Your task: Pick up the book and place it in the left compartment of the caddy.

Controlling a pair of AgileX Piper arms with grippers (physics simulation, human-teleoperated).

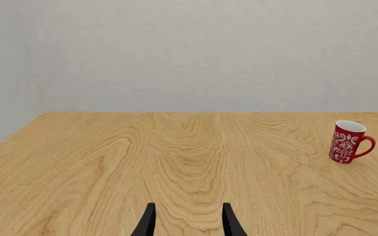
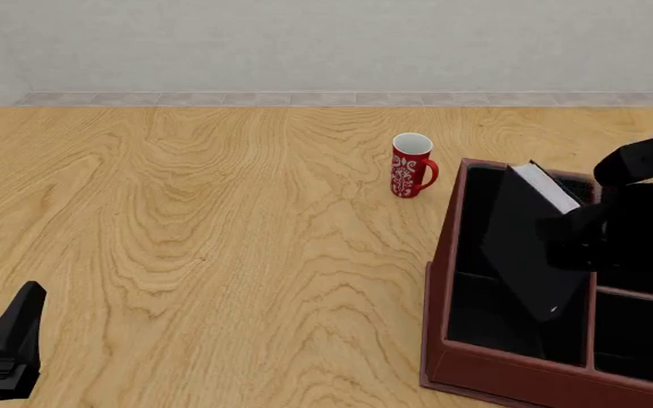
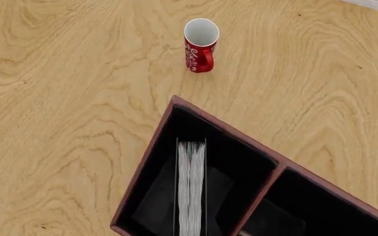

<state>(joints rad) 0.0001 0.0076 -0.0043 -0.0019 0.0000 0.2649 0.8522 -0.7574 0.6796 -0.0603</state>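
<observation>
The black-covered book (image 2: 525,246) hangs tilted, white page edge (image 2: 547,188) uppermost, its lower corner down inside the left compartment (image 2: 479,217) of the reddish-brown caddy (image 2: 442,263). My right gripper (image 2: 577,238) is shut on the book from the right side. In the right wrist view the page edge of the book (image 3: 191,187) shows end-on over that compartment (image 3: 238,160), inside the caddy's rim (image 3: 148,153); the fingers themselves do not show there. My left gripper (image 1: 189,223) is open above bare table, and in the front view it (image 2: 9,336) sits at the near left corner, far from the caddy.
A red mug with white pattern (image 2: 411,166) stands upright on the table just beyond the caddy's far left corner, also seen as the mug (image 1: 350,141) and the mug (image 3: 201,44). Smaller divided sections (image 2: 638,327) lie right of the left compartment. A wall closes the table's far side.
</observation>
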